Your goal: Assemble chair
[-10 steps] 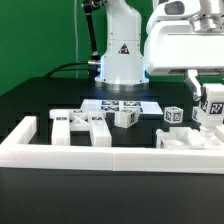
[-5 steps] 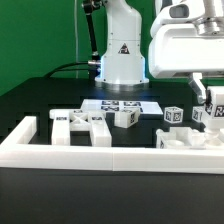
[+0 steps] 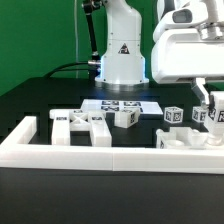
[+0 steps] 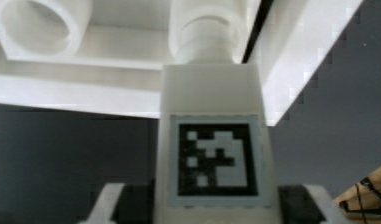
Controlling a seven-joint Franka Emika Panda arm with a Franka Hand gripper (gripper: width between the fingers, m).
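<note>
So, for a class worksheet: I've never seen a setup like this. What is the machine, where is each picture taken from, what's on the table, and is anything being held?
The machine is a single robot arm standing on a black table. One picture comes from a camera set off the arm. The other comes from a camera on the arm's wrist and looks along the tool, its two-fingered grasping end. On the table lie loose white chair parts bearing black-and-white square tags, behind a long white border frame. The flat tagged sheet near the arm's base is the marker board, which is not furniture. The tool is closed on one tagged bar and holds it over another white part, at the exterior view's right.
</note>
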